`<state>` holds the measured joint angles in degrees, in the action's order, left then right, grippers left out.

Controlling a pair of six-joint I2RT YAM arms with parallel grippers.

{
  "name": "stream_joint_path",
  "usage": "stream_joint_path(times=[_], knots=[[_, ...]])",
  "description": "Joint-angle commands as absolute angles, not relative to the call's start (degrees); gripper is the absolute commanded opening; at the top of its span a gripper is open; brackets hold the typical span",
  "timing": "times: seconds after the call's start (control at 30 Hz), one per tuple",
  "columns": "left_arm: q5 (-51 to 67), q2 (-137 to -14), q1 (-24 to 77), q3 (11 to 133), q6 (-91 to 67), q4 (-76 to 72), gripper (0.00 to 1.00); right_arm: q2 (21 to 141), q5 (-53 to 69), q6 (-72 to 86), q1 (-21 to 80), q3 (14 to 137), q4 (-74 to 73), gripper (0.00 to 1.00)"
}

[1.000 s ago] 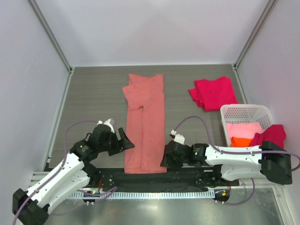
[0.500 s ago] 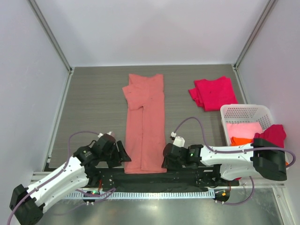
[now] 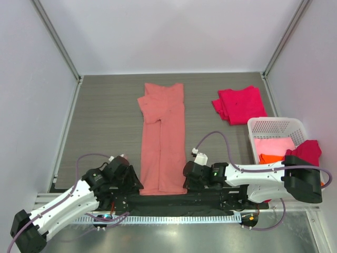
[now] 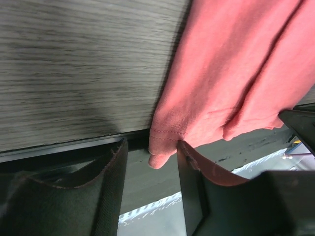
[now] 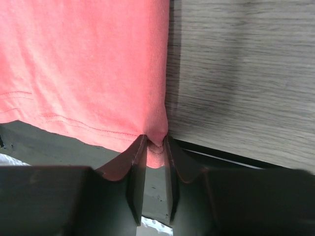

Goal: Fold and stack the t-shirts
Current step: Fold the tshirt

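A salmon-pink t-shirt (image 3: pixel 163 137), folded into a long strip, lies down the middle of the table, and its near hem overhangs the front edge. My left gripper (image 3: pixel 137 183) is open at its near left corner. In the left wrist view that corner (image 4: pixel 165 137) hangs between the jaws and touches the right finger (image 4: pixel 189 172). My right gripper (image 3: pixel 186 182) is shut on the near right corner (image 5: pixel 156 147), with cloth pinched between its fingers. A folded crimson-red t-shirt (image 3: pixel 239 104) lies at the back right.
A white lattice basket (image 3: pixel 274 125) stands at the right edge. It holds a light pink shirt (image 3: pixel 274 145) and an orange one (image 3: pixel 271 158). Another crimson shirt (image 3: pixel 305 151) hangs over its rim. A black strip (image 3: pixel 174 201) runs along the table's front edge.
My left gripper has moved nearer and down to the shirt's near left corner. My right gripper has hardly moved, staying at the right corner.
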<state>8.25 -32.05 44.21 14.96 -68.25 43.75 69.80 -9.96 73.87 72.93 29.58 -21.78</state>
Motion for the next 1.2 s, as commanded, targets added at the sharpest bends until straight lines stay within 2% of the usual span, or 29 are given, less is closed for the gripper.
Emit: stream_joint_path(times=[0.0, 0.1, 0.17, 0.2, 0.33, 0.43, 0.47, 0.53, 0.63, 0.83, 1.03, 1.17], knots=[[9.67, -31.90, 44.39, 14.15, -69.26, 42.90, 0.41, 70.66, -11.16, 74.09, 73.30, 29.62, -19.95, 0.21], [10.72, -32.26, 44.47, 13.62, -69.70, 40.18, 0.33, 70.40, -10.99, 73.57, 73.30, 29.97, -19.86, 0.12], [11.33, -32.17, 44.47, 13.45, -70.22, 39.20, 0.30, 70.14, -11.16, 73.39, 73.30, 30.23, -19.86, 0.10], [11.69, -31.99, 44.47, 13.36, -70.49, 37.98, 0.30, 69.88, -11.08, 73.30, 73.30, 30.32, -19.78, 0.05], [12.74, -31.38, 44.38, 12.39, -71.89, 34.99, 0.27, 69.26, -10.72, 72.95, 73.30, 30.76, -19.86, 0.01], [13.62, -31.12, 44.39, 12.04, -72.51, 33.23, 0.13, 67.86, -10.90, 73.04, 73.30, 30.67, -19.78, 0.01], [13.80, -31.03, 44.47, 12.30, -72.77, 32.87, 0.05, 67.24, -10.99, 73.04, 73.30, 30.76, -19.86, 0.01], [14.06, -30.76, 44.47, 12.92, -73.30, 31.73, 0.00, 66.01, -12.12, 72.60, 73.21, 30.85, -19.86, 0.01], [14.41, -31.29, 44.30, 13.45, -74.61, 26.73, 0.00, 62.94, -12.57, 68.23, 70.85, 32.51, -21.09, 0.01], [18.27, -43.05, 37.82, 19.32, -68.85, 17.32, 0.00, 60.47, -8.53, 55.84, 55.74, 37.08, -23.29, 0.01], [22.50, -55.62, 23.32, 29.08, -60.56, 15.29, 0.00, 69.07, -4.75, 47.30, 45.45, 45.43, -23.38, 0.01], [19.96, -61.16, 19.17, 36.54, -56.43, 15.21, 0.00, 75.66, -3.17, 43.07, 40.97, 52.10, -22.94, 0.01]])
